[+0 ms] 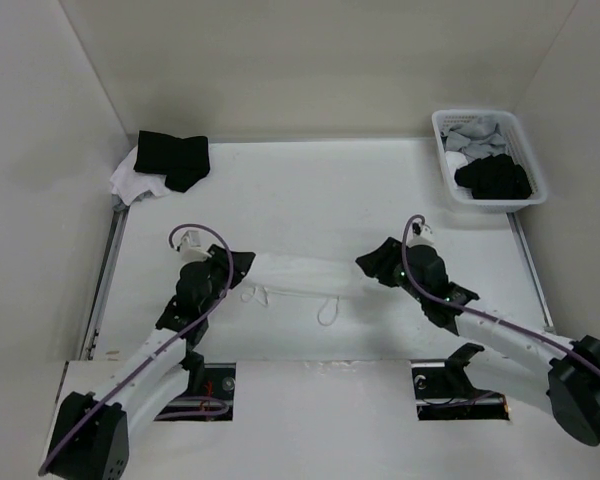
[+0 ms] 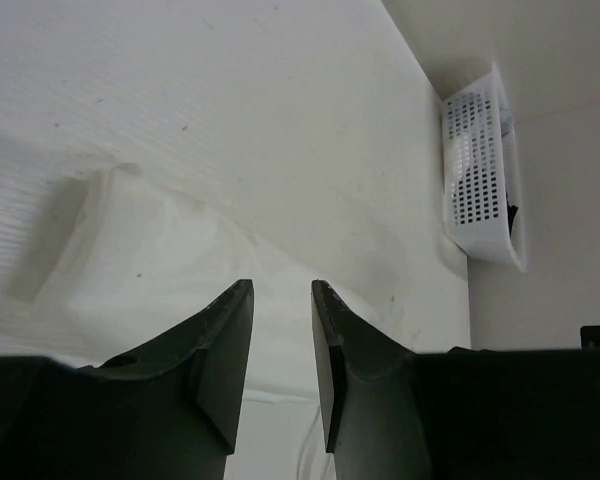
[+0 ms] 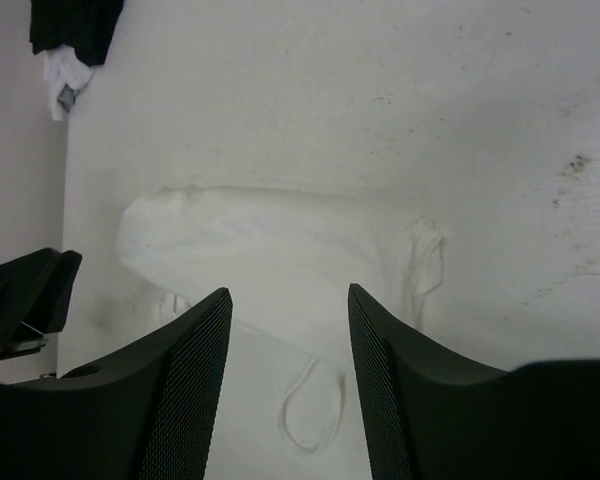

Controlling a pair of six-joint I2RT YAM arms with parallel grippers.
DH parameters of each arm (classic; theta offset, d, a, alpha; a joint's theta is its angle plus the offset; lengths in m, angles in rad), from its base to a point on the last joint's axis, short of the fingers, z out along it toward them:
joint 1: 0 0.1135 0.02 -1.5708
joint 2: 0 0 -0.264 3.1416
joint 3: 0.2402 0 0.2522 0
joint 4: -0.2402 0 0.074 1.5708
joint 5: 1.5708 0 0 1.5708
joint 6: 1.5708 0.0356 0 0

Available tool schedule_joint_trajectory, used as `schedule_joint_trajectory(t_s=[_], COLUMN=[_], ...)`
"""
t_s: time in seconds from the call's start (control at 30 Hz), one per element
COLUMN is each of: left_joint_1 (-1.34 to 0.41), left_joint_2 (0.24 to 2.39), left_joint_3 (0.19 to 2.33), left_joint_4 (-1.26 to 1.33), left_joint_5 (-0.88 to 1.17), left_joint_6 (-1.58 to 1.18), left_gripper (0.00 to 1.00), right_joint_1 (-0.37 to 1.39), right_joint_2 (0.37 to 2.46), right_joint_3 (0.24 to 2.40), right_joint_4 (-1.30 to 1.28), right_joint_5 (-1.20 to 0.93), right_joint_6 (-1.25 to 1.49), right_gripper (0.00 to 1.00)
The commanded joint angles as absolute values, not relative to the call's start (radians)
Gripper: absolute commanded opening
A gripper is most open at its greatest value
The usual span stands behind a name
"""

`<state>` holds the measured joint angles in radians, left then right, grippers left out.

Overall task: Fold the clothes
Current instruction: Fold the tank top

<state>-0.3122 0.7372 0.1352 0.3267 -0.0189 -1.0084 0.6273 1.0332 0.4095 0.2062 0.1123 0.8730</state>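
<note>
My left gripper (image 2: 281,288) hovers at the left end of the white garment (image 1: 302,274), jaws slightly apart, gripping nothing. My right gripper (image 3: 288,294) stands wider apart above the right end. The garment lies as 1 long strip on the table (image 1: 310,195) between my 2 arms, its string ties (image 1: 327,310) looping toward me.

Soft, even light comes from above; the white table (image 1: 310,190) is bright, almost washed out, and shadows are faint. My left fingers (image 2: 220,360) and right fingers (image 3: 400,390) look dark and slightly blurred.
</note>
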Motion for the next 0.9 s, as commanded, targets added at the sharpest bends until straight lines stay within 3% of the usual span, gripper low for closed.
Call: schedule_joint_trajectory(t_s=[0.0, 0.2, 0.47, 0.77, 0.87], left_joint_1=[-0.375, -0.464, -0.502, -0.482, -0.482], left_joint_2=[0.823, 1.038, 1.092, 1.045, 1.028], left_joint_3=[0.228, 0.262, 0.272, 0.275, 0.281], left_joint_4=[0.342, 0.517, 0.555, 0.551, 0.548], left_joint_5=[-0.070, -0.074, -0.074, -0.060, -0.057], left_joint_6=[-0.965, -0.971, -0.963, -0.962, -0.962], left_gripper=[0.29, 0.28, 0.28, 0.28, 0.28], right_joint_1=[0.596, 0.594, 0.585, 0.545, 0.538], right_joint_2=[1.000, 1.066, 1.251, 1.480, 1.465], right_joint_3=[0.350, 0.327, 0.340, 0.321, 0.290], right_joint_4=[0.094, 0.132, 0.297, 0.497, 0.561], right_joint_5=[0.120, 0.048, -0.047, -0.069, -0.055], right_joint_6=[0.905, 0.907, 0.945, 1.051, 1.077], right_gripper=[0.56, 0.63, 0.65, 0.33, 0.15])
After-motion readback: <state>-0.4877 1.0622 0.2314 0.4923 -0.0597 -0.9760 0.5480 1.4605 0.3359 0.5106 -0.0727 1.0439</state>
